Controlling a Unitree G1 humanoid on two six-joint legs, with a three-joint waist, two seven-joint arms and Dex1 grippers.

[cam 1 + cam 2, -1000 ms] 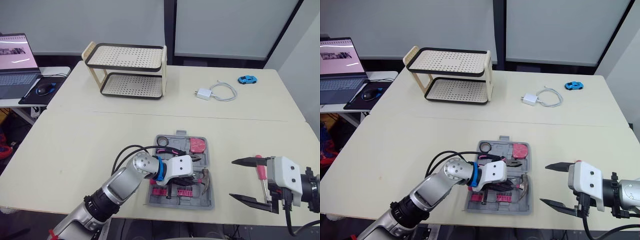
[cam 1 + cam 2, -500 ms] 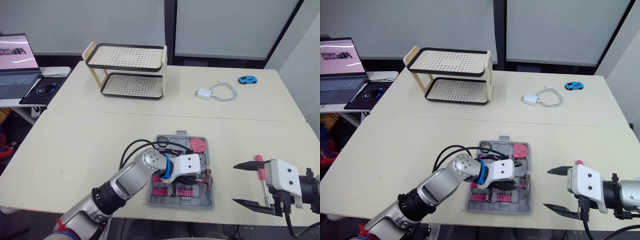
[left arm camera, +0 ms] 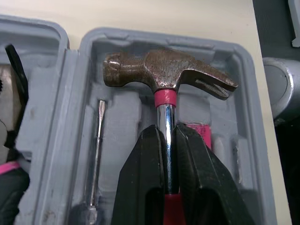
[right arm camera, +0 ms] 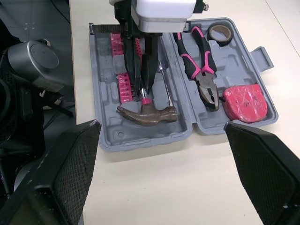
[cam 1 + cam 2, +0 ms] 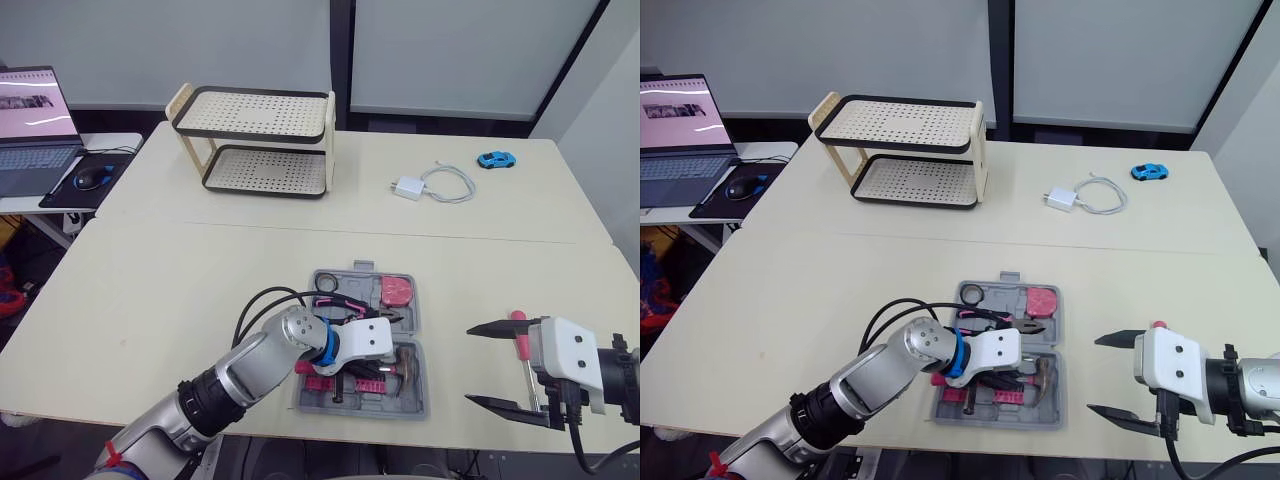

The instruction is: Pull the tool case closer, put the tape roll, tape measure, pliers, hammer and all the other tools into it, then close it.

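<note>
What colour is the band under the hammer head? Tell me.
Pink band, clearest in the left wrist view.

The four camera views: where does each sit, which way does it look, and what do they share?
Left eye view: on the head, looking forward and down at the table; both arms show, left hand in the tool case, right hand open beside it.
Right eye view: its twin on the head, same scene.
Left wrist view: on the left wrist, looking along its fingers shut on the hammer.
Right wrist view: on the right wrist, facing the tool case; its spread fingers show.
Shared: both wrist views show the hammer.
</note>
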